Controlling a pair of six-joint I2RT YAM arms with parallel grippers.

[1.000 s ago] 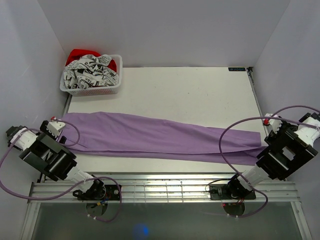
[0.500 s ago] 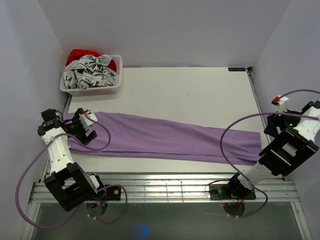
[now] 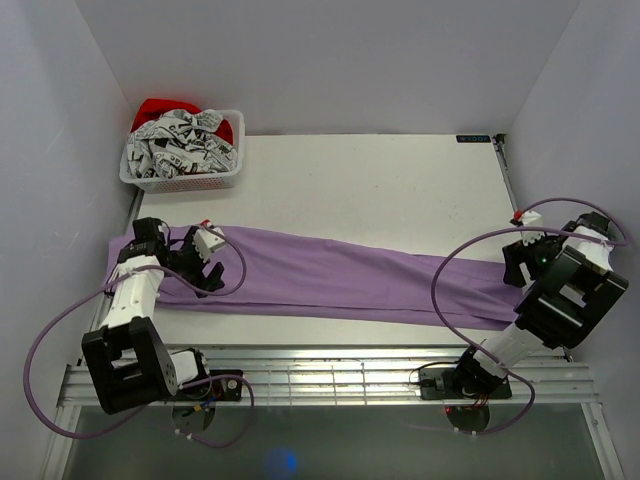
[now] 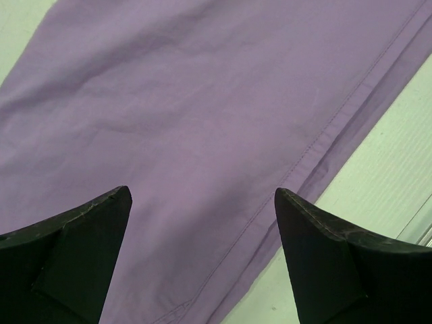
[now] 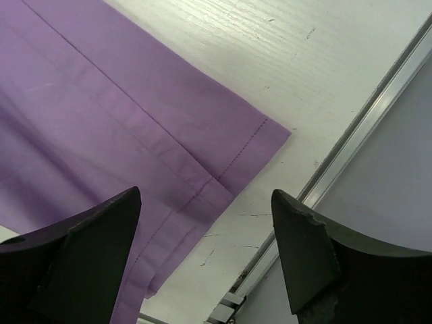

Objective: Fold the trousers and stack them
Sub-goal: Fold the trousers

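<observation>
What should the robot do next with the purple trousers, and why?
Probably lower both arms and pinch the cloth. The trousers lie flat along the table; the left fingers hang open over one end, the right fingers open over the hem at the other. Nothing is held yet, so a grip likely comes before any fold.

The right gripper has its dark fingers spread wide over the trousers. Their stitched hem corner lies flat just ahead, between the fingers, on the white table. A metal rail runs to the right.
</observation>
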